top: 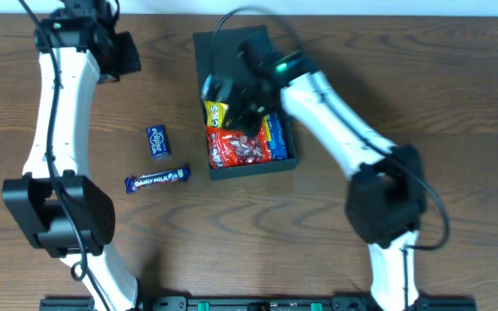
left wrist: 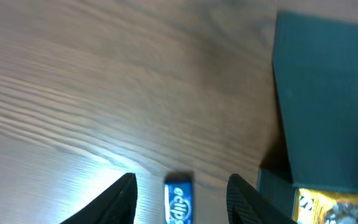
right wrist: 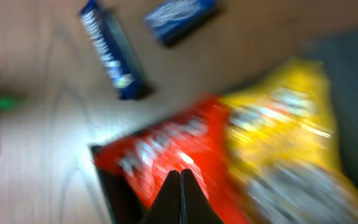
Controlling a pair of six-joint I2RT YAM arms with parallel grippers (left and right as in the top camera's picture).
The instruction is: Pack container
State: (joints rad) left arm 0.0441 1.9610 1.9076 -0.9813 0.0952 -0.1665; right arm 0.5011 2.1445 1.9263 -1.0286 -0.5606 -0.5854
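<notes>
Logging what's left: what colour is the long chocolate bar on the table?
The chocolate bar is dark blue with white lettering, clearest in the overhead view.

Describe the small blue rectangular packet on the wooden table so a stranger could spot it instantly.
Find the dark green-black cardboard box near the middle of the table, then look left of it. Two blue items lie there; it is the short, stubby packet, upper in the overhead view, not the long Dairy Milk bar below it.

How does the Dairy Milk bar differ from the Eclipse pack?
The Dairy Milk bar is long and slim; the Eclipse pack is short and stubby. In the overhead view the bar runs sideways, the pack up and down. Both are blue, on the table outside the container.
</notes>
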